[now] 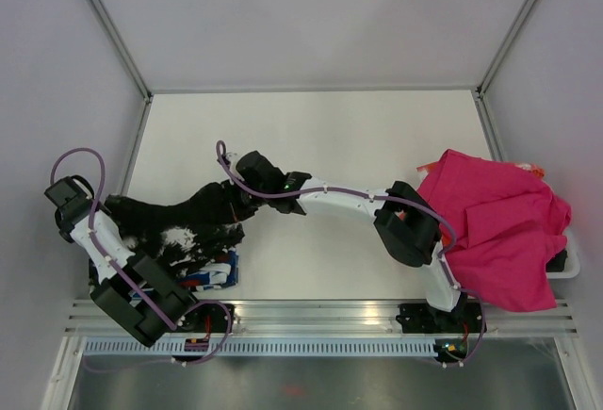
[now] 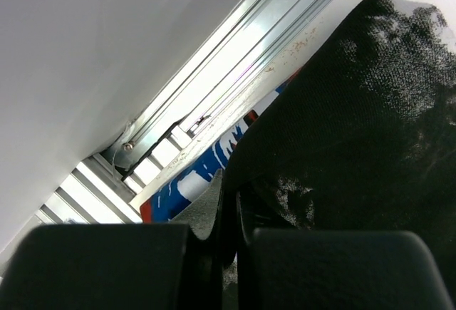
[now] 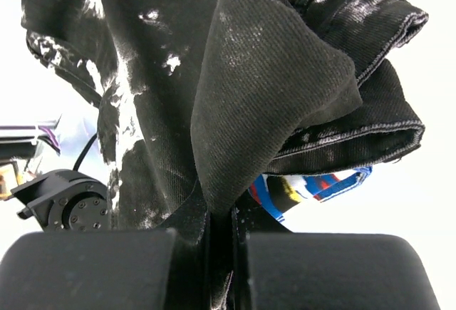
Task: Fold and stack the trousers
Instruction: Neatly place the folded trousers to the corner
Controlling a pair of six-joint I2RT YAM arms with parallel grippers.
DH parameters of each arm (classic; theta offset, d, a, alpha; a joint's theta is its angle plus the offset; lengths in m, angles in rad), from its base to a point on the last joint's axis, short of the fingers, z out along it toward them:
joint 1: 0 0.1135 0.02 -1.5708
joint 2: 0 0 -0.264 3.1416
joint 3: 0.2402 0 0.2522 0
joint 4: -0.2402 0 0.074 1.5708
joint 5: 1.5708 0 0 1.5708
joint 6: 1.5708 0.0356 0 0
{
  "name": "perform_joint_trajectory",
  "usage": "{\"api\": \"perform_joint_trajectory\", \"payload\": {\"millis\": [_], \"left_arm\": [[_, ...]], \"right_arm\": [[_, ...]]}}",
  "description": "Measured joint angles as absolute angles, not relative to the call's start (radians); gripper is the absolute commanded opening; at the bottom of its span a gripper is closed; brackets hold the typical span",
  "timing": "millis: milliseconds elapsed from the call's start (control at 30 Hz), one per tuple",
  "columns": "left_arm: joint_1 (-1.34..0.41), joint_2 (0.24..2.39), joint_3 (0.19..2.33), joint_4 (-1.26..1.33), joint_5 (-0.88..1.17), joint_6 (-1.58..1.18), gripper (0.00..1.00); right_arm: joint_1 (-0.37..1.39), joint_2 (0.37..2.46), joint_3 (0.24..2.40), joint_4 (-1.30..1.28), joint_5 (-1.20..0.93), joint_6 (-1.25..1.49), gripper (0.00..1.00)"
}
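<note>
— Black fingers of the right gripper (image 3: 221, 253) fill the bottom of its wrist view. They are pressed together on a fold of the trousers (image 3: 235, 96), and the cloth rises from the pinch towards 12 o'clock.

— And the other arm?

— Much the same. The left gripper (image 2: 226, 253) is clamped, with a dark edge of fabric caught in the seam between its fingers. The rest spreads away towards 2 o'clock.

— Where does the garment sit overall?

— From above it is a crumpled bundle at the near left of the table (image 1: 311, 137), strung between the two hands. Its long axis runs roughly 9 to 3 o'clock, with the left hand at the 9 end and the right at the 3 end.

— Anything beneath it?

— A folded streaked garment (image 1: 215, 273), blue, white and red, peeks out at 6 o'clock of the bundle. I cannot tell whether the sagging middle rests on it or hangs just above. The magenta cloth (image 1: 495, 226) is well apart, off at 3 o'clock.

— So what does the coming move hinge on?

— My guess is that axis. Each hand holds one end, so neither is nearer. The cloth looks bunched rather than folded, so it probably needs drawing out along 9 to 3 before it goes onto the stack at 6.
</note>
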State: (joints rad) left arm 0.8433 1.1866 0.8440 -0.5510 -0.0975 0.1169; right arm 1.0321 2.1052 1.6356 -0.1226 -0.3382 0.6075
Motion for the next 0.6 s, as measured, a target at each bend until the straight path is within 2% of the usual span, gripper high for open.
{"api": "perform_joint_trajectory", "payload": {"millis": [400, 467, 533, 567, 600], "left_arm": [[0.849, 1.187, 0.846, -0.584, -0.104, 0.117, 0.02], [0.850, 1.187, 0.846, -0.586, -0.105, 0.117, 0.03], [0.851, 1.188, 0.846, -0.590, -0.112, 0.116, 0.20], [0.851, 1.191, 0.848, -0.587, -0.128, 0.116, 0.30], [0.855, 1.193, 0.852, -0.569, -0.157, 0.117, 0.53]], "right_arm": [[1.058, 2.107, 1.678, -0.220, -0.360, 0.437, 0.01], [1.063, 2.107, 1.678, -0.225, -0.359, 0.416, 0.20], [1.065, 2.107, 1.679, -0.237, -0.361, 0.404, 0.32], [1.065, 2.106, 1.680, -0.262, -0.367, 0.395, 0.41], [1.065, 2.100, 1.680, -0.308, -0.369, 0.386, 0.60]]}}
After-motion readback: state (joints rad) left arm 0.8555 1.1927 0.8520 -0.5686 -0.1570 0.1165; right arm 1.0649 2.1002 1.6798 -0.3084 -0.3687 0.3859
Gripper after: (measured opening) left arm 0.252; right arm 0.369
